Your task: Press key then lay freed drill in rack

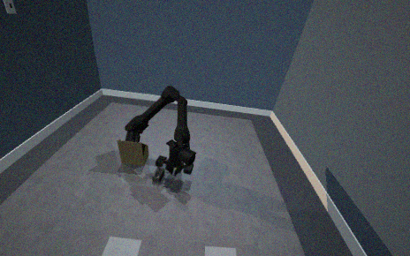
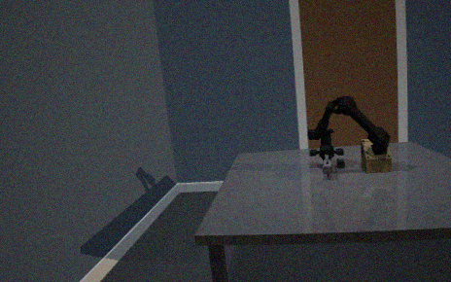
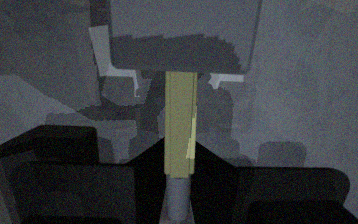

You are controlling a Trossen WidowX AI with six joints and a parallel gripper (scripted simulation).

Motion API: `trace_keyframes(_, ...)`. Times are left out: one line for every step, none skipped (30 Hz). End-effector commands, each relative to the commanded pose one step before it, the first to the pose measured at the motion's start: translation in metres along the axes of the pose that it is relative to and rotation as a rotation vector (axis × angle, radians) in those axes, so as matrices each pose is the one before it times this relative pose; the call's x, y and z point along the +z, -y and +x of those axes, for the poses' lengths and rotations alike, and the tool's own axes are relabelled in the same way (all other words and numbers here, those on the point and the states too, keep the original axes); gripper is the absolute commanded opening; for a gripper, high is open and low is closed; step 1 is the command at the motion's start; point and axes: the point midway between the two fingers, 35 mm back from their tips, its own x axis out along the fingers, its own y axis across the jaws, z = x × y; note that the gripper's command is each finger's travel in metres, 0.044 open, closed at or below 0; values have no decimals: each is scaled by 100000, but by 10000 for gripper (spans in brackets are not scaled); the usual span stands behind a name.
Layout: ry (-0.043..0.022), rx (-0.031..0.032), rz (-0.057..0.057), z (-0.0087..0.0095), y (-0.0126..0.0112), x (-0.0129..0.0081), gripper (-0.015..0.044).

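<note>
In dim light the key and rack were hard to make out, while the black parallel-jaw gripper (image 3: 178, 165), pointing straight down from the bent black arm (image 1: 178, 119), had closed narrowly on the yellow-green, grey-tipped drill (image 3: 180, 125) low over the grey table (image 2: 292, 209), just right of the tan box (image 1: 132, 153).

The top view looks down from high and far; the exterior view faces the table (image 2: 272, 214) from low and distant. Both share the arm (image 1: 178, 119). The wrist view looks down close between the fingers.
</note>
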Motion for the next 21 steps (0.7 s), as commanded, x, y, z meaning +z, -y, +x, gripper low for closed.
trace_keyframes(385,3,97,-151,-132,-8,0)
trace_keyframes(-1,0,0,-16,-12,-2,0)
trace_keyframes(-1,0,0,-17,-10,-2,0)
trace_keyframes(-1,0,0,-17,-10,-2,0)
trace_keyframes(-1,0,0,-18,-13,-2,0)
trace_keyframes(-1,0,0,-18,-15,-2,0)
trace_keyframes(-1,0,1,-17,-15,-1,0)
trace_keyframes(-1,0,1,-15,-16,0,0)
trace_keyframes(-1,1,1,-14,-19,2,0)
trace_keyframes(-1,1,1,-17,-34,5,0)
trace_keyframes(-2,-2,-1,10,19,-48,0)
trace_keyframes(-5,-4,-3,22,42,-114,0)
trace_keyframes(-6,-4,-3,23,41,-128,0)
trace_keyframes(-7,-4,-3,25,38,-155,0)
trace_keyframes(-5,-2,-2,11,13,-100,0)
trace_keyframes(-5,-2,-1,6,6,-92,0)
trace_keyframes(-5,-2,-1,5,5,-102,0)
trace_keyframes(-6,-2,-1,3,6,-112,0)
trace_keyframes(-7,-3,-2,2,7,-121,0)
trace_keyframes(-7,-3,-2,1,8,-128,0)
trace_keyframes(-7,-3,-2,1,9,-133,0)
